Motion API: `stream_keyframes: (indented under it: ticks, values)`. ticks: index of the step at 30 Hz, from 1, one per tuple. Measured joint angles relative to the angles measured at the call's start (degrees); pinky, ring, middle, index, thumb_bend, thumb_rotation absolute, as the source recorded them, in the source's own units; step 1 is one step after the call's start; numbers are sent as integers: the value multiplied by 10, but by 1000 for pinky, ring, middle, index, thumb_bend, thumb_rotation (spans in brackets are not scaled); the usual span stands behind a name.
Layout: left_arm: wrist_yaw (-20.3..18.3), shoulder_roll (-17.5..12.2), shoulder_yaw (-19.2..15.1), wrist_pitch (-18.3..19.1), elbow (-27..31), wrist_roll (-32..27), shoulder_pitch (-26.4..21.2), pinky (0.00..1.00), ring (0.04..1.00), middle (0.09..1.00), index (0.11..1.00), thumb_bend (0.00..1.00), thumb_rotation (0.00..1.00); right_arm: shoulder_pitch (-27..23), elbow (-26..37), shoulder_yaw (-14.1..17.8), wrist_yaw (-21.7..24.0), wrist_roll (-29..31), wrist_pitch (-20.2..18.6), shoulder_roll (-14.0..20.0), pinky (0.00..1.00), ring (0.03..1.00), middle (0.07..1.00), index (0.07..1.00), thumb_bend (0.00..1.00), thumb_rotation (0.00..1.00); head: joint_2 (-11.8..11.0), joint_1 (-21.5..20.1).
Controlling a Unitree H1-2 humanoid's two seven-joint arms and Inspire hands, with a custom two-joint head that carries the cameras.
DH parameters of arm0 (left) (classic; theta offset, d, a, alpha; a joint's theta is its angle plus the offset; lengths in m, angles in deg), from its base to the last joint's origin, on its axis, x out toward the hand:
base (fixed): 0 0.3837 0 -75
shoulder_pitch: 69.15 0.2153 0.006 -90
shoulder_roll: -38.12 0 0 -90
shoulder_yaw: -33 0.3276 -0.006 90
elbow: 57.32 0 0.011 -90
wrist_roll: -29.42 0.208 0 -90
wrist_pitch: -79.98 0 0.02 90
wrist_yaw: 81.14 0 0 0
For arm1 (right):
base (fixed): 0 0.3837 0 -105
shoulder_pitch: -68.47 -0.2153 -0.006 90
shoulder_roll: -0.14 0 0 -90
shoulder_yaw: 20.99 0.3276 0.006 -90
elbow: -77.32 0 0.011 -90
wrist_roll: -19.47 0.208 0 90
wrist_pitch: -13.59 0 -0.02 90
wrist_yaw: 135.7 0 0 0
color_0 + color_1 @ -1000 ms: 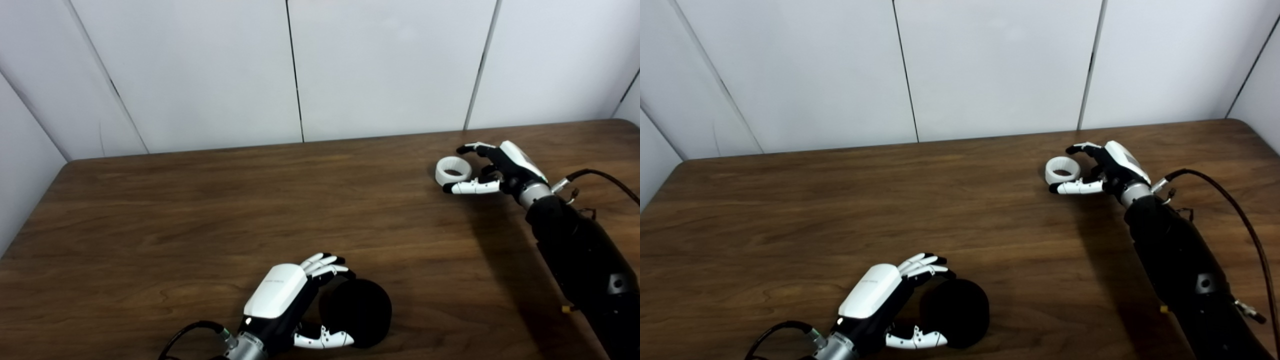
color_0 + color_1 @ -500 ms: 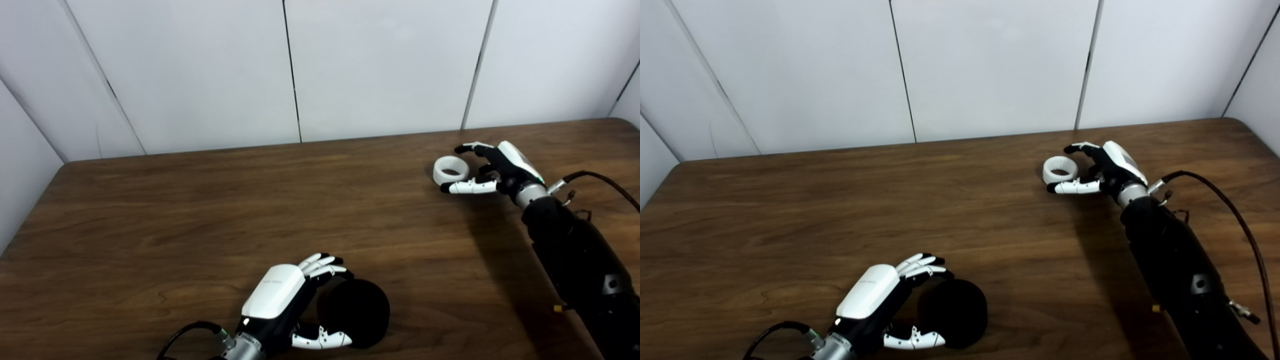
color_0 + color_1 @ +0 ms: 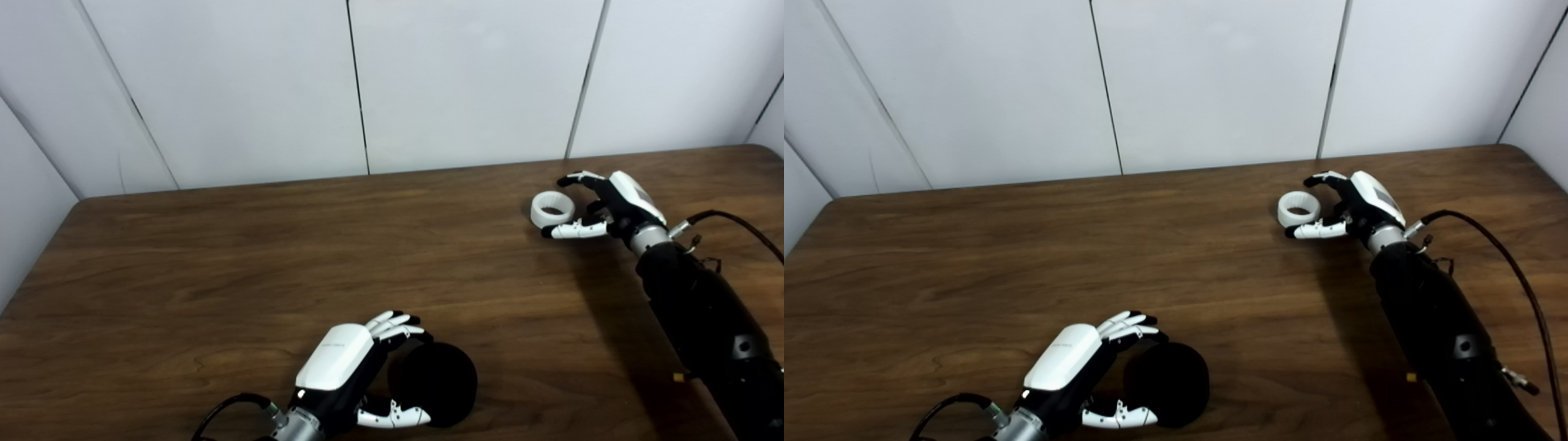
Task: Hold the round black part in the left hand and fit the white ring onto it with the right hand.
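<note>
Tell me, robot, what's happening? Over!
Left hand closed around black part. Right hand open beside white ring, ring on table. Nothing blocking.

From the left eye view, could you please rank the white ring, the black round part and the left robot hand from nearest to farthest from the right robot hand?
Measured from the right robot hand:
1. White ring: just to its left at the far right of the table, between its thumb and fingers.
2. Black round part: at the near edge, centre.
3. Left robot hand: just left of the black part, cupped around it.
</note>
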Motion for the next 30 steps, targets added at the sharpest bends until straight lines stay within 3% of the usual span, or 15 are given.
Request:
stream_keyframes:
  ticks: [30]
  values:
    - [-3,4,1,1,9,0,8,814,940,899,747,895,406,-13,-2,-27,9,-52,-10,2,828,943,929,796,833,294,3,-1]
